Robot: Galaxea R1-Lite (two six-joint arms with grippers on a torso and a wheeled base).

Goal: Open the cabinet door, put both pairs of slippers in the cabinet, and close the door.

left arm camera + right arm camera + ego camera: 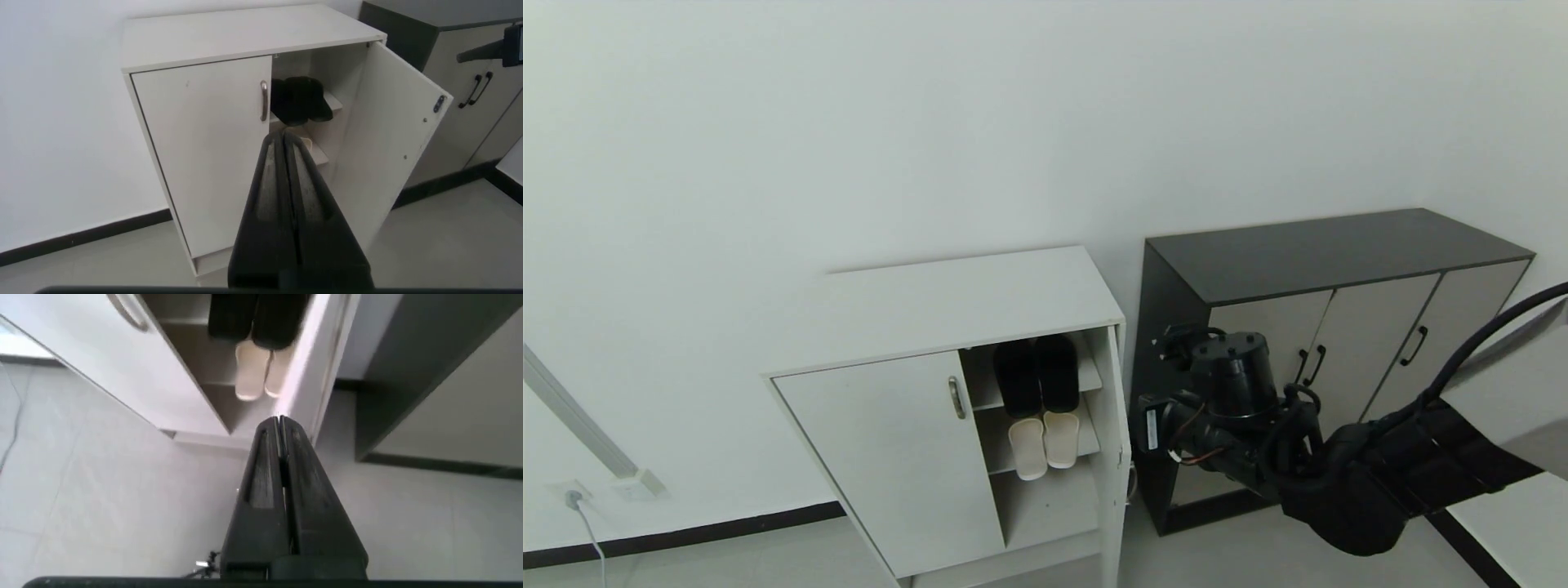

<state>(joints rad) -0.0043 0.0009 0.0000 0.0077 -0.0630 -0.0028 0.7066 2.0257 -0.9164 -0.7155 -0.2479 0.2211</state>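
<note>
My left gripper has its jaws pressed together on nothing and faces the white wooden two-door cabinet. My right gripper is likewise closed and empty, above the grey floor near the cabinet's open right door. The left door is shut. Inside, the pair of black slippers lies on the top shelf, and the pair of cream slippers on the shelf below. A dark-topped cabinet stands just beside.
</note>
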